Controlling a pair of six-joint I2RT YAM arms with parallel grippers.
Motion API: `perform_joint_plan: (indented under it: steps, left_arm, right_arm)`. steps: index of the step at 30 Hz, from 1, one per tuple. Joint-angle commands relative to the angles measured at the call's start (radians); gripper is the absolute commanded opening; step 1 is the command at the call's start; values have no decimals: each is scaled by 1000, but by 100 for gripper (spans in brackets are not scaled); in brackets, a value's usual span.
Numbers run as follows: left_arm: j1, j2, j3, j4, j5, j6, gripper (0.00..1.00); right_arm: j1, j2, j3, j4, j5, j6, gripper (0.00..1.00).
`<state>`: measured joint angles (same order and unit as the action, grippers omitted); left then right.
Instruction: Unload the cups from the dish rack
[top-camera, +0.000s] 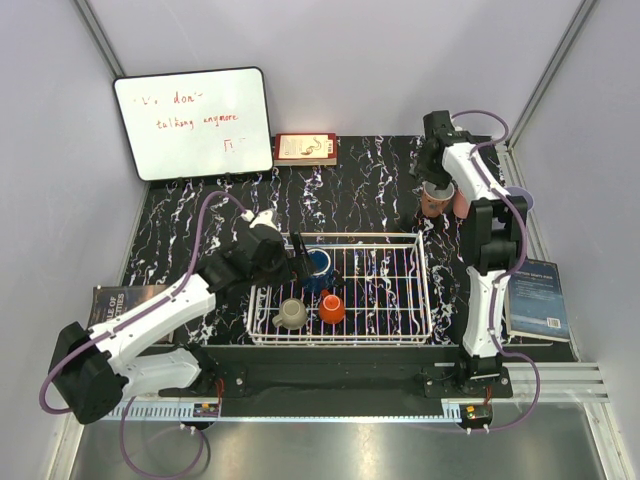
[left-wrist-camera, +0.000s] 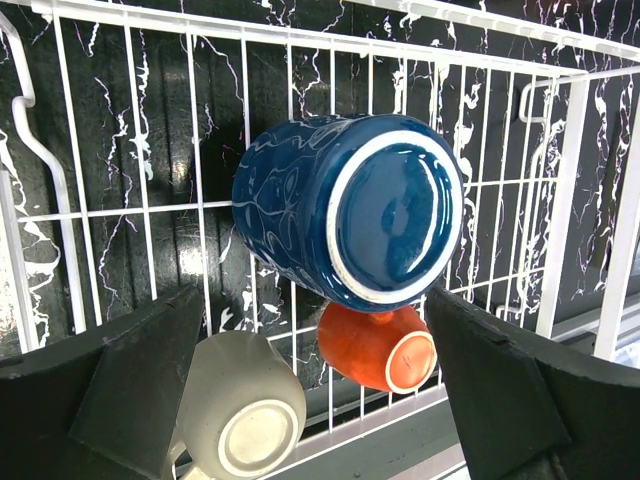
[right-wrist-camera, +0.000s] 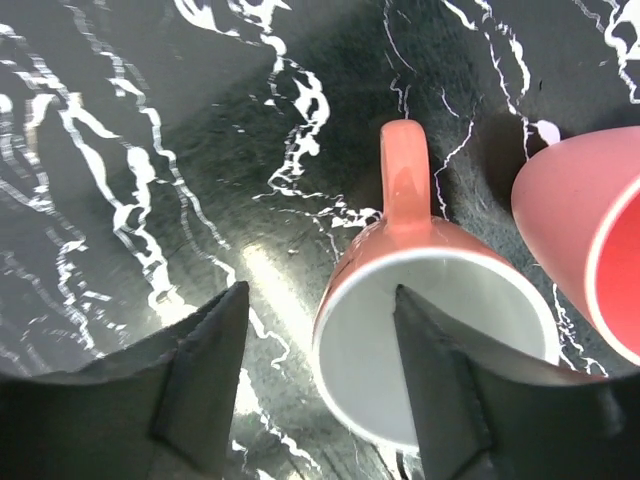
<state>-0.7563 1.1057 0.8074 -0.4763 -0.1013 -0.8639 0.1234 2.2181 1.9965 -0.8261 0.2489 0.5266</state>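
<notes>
Where the left arm reaches over the left end of the white wire-grid dish rack (top-camera: 400, 238), the left hand (left-wrist-camera: 312, 300) hangs with its jaws spread as wide as they go and holds nothing. Directly below it, framed between the two fingers, is the glazed dark blue mug (left-wrist-camera: 350, 210), tipped over with its base toward the wrist camera. The likely reason for the wide spread is that the mug's body is broad and a finger must pass down each side. Toward the rack's front edge, a beige mug (left-wrist-camera: 240, 410) and a small orange cup (left-wrist-camera: 375, 345) sit mouth-down, close together. I cannot tell whether either touches the blue one. That leaves three pieces to unload.

At the far right of the black marbled worktop (top-camera: 360, 190), well apart from the rack, the right hand (right-wrist-camera: 318, 292) is over a reddish-brown mug with white inside (right-wrist-camera: 500, 310), which stands upright with its handle pointing away. The jaws are partly open and straddle the rim's left wall, one finger outside and one over the opening, and neither seems to press it. My reading is that the mug stands on its own, ungripped. A salmon-pink cup (right-wrist-camera: 570, 210) sits just beside it, so unloaded pieces appear to be grouped here, clear of the rack.
</notes>
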Motion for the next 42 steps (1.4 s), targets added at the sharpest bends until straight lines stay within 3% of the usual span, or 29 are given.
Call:
perform_joint_plan:
  steps: [1, 6, 14, 17, 27, 30, 34, 42]
  left_arm:
    - [-6, -38, 21, 35, 9, 8, 98]
    - [-6, -61, 64, -16, -50, 63, 98]
    - [-6, -129, 78, -77, -156, 121, 99]
    - [-6, -145, 76, -99, -175, 150, 99]
    - [-6, -106, 108, -102, -205, 201, 99]
    - [-6, -80, 121, -99, -215, 206, 99]
    - [-6, -89, 102, -99, -238, 187, 99]
    - [-6, -210, 32, -148, -299, 125, 99]
  right_arm:
    - [18, -103, 33, 27, -11, -8, 71]
    - [47, -188, 88, 25, -31, 9, 82]
    - [221, -357, 85, 21, 16, -45, 100]
    - [284, -444, -14, 34, 27, -37, 100]
    - [614, -819, -641, 257, 171, 73, 100]
    - [665, -925, -766, 309, 121, 108, 100]
    - [728, -972, -846, 306, 43, 101, 100]
    - [904, -835, -822, 323, 56, 59, 100]
